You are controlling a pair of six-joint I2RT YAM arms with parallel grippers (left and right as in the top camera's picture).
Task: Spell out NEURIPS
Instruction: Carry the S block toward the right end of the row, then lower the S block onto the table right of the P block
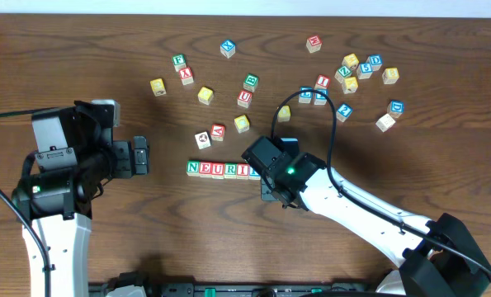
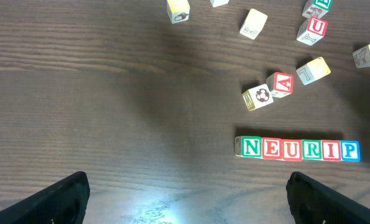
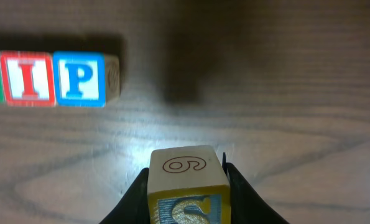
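Note:
Six alphabet cubes stand in a row reading N E U R I P (image 1: pixel 222 170), also clear in the left wrist view as the row (image 2: pixel 298 150). In the right wrist view the blue P cube (image 3: pixel 79 79) ends the row, with bare table to its right. My right gripper (image 3: pixel 188 177) is shut on a blue-bordered S cube (image 3: pixel 186 169) with a 6 on its pale top, held to the right of the P and nearer the camera. From overhead the right gripper (image 1: pixel 267 176) hides that cube. My left gripper (image 1: pixel 139 157) is open left of the row, fingers (image 2: pixel 66 199) wide apart.
Several loose letter cubes lie behind the row: a red A cube (image 1: pixel 218 131), a picture cube (image 1: pixel 202 140) and a yellow one (image 1: pixel 242 124) close by. A cluster (image 1: pixel 361 70) sits at the back right. The right arm's cable (image 1: pixel 334 124) arches over the table.

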